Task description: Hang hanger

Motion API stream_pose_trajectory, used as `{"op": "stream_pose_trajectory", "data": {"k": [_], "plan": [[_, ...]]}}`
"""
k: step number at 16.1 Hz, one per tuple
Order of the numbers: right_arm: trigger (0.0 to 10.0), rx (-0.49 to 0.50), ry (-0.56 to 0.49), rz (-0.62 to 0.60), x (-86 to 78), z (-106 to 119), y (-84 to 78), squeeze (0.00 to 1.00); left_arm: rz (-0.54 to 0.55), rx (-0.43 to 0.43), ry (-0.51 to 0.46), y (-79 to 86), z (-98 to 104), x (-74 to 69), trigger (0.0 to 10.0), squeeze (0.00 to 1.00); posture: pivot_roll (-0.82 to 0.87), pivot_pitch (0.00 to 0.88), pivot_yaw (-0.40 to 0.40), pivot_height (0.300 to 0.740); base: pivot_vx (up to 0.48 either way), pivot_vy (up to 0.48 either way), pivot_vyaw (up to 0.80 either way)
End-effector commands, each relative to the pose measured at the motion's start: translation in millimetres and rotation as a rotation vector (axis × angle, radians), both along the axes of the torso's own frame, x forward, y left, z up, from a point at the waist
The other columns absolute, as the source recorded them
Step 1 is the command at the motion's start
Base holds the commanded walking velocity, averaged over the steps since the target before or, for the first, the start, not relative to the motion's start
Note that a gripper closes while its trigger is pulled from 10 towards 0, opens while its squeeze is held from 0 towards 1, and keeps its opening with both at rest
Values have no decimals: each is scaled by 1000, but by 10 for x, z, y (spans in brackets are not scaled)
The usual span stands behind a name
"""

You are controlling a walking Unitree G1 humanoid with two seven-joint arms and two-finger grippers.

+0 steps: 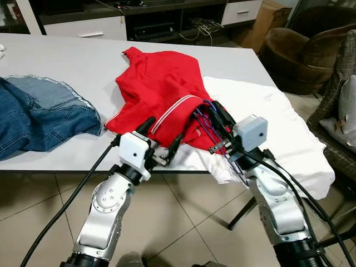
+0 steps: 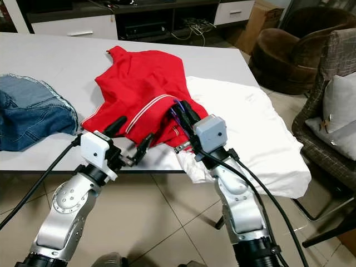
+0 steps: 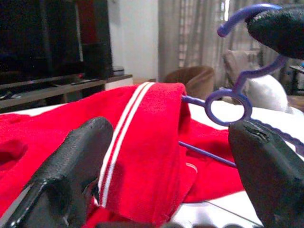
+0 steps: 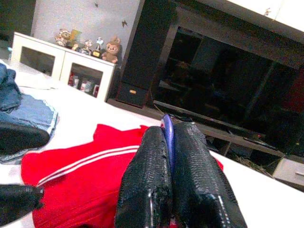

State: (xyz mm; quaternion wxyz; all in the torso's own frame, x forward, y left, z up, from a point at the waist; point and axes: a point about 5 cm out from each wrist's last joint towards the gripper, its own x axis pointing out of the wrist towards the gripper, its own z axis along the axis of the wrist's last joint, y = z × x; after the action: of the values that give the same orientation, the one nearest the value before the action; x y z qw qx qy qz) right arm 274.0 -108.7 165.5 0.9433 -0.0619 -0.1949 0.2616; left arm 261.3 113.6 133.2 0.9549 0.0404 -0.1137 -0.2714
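Note:
A red shirt (image 1: 161,89) with white stripes along its edge lies crumpled on the white table (image 1: 67,61), near the front edge. A thin purple hanger (image 3: 228,105) is partly inside the shirt, with its hook and ring sticking out on the right. My right gripper (image 1: 219,115) is shut on the hanger's hook (image 4: 167,127), just above the shirt's right side. My left gripper (image 1: 161,136) is open at the table's front edge. Its fingers (image 3: 71,171) stand on either side of the striped edge without touching it.
A white cloth (image 1: 278,122) is spread under and to the right of the shirt, hanging over the table corner. Blue jeans (image 1: 39,111) lie at the left. A brown armchair (image 1: 300,55) and a grey chair (image 1: 339,111) stand to the right, and a TV cabinet (image 1: 156,25) stands behind the table.

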Motion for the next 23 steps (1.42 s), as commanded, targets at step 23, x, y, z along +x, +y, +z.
{"op": "stream_pose_trajectory", "data": {"k": [23], "plan": [[10000,-59,53,77,-258,-48,-151,0,-101,62,-20,-65,51,-8,10000,0,115,27,-12,740,0,0,0]]}}
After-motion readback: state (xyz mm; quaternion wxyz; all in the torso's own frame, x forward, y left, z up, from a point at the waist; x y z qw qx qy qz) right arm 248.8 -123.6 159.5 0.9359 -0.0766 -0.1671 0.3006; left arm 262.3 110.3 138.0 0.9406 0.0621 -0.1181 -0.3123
